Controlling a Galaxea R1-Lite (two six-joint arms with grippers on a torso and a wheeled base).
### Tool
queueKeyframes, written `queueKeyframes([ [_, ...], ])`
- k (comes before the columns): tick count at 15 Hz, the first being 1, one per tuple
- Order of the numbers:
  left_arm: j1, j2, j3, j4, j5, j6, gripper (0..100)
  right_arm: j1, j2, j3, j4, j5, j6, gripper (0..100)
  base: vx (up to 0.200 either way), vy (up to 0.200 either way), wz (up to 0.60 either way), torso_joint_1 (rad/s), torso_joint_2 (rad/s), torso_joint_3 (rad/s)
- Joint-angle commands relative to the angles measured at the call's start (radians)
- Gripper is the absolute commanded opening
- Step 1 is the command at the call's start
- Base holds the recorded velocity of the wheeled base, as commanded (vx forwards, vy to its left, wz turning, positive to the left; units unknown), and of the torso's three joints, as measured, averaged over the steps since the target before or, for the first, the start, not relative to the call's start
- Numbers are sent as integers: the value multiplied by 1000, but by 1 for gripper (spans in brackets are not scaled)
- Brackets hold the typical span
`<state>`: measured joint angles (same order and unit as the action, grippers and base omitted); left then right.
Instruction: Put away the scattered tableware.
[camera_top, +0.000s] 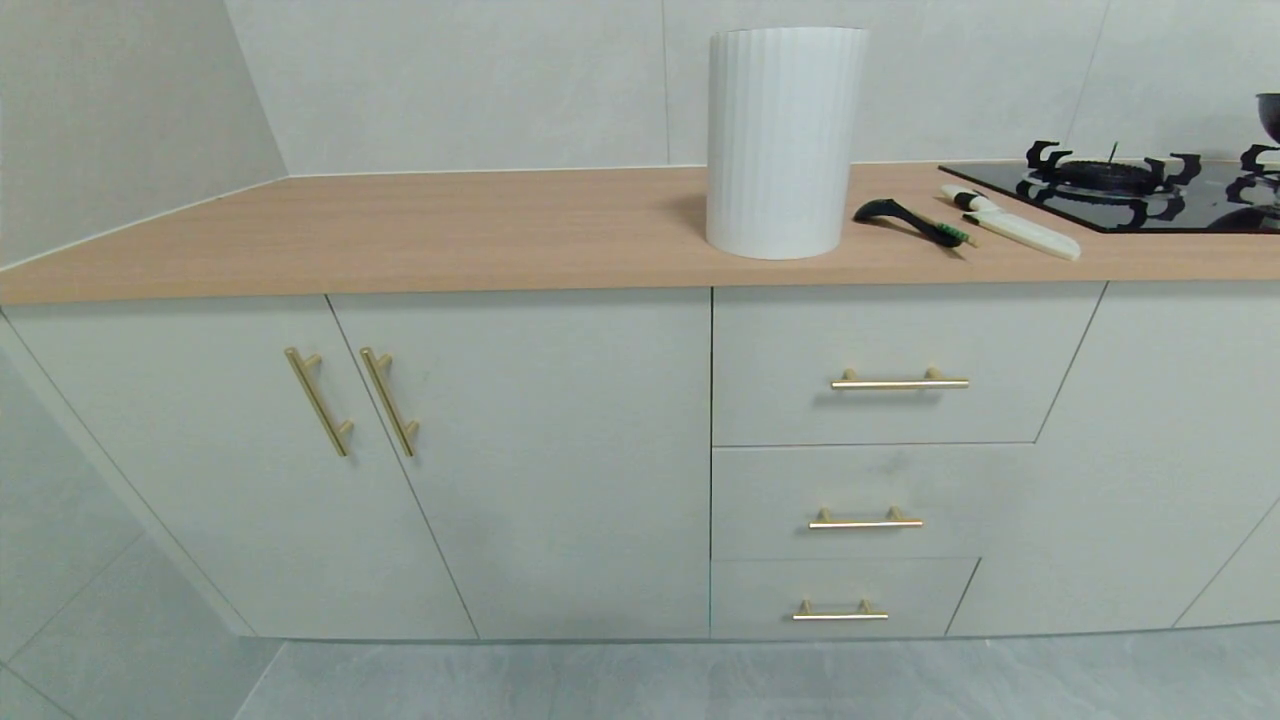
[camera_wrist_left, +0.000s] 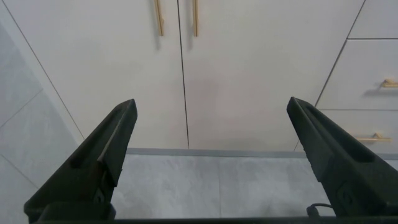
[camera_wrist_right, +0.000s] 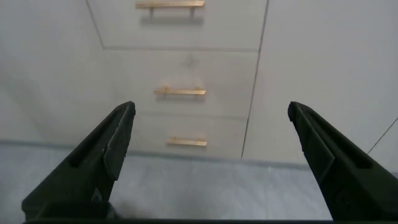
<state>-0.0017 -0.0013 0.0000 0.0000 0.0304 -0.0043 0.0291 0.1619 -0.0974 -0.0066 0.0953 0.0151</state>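
On the worktop (camera_top: 450, 225) a white ribbed holder (camera_top: 785, 140) stands upright. At its 3 o'clock, just beside it, lie a black-headed utensil (camera_top: 905, 218) and a white knife (camera_top: 1015, 228), close together. The hob (camera_top: 1120, 185) sits at the holder's 2 o'clock. The left gripper (camera_wrist_left: 211, 106) hangs low, jaws wide and empty, facing the double doors (camera_wrist_left: 249, 74) above the floor (camera_wrist_left: 205, 186). The right gripper (camera_wrist_right: 211, 109) is likewise spread wide, holding nothing, facing the drawers (camera_wrist_right: 180, 68), whose gold handles are at its 12 o'clock.
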Motion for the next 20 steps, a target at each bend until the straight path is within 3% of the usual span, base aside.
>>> queueKeyframes([
  [1,0,1,0,0,0,0,100,43,272,-70,-3,12,-1,100,0,0,0,0,0,0],
  [6,0,1,0,0,0,0,100,152,689,-232,-19,11,-4,100,0,0,0,0,0,0],
  [10,0,1,0,0,0,0,100,152,1117,-469,-173,3,-9,100,0,0,0,0,0,0],
  [14,0,1,0,0,0,0,100,178,1308,-693,-136,-2,-26,100,0,0,0,0,0,0],
  [20,0,1,0,0,0,0,100,202,1524,-800,-142,-6,-27,100,0,0,0,0,0,0],
])
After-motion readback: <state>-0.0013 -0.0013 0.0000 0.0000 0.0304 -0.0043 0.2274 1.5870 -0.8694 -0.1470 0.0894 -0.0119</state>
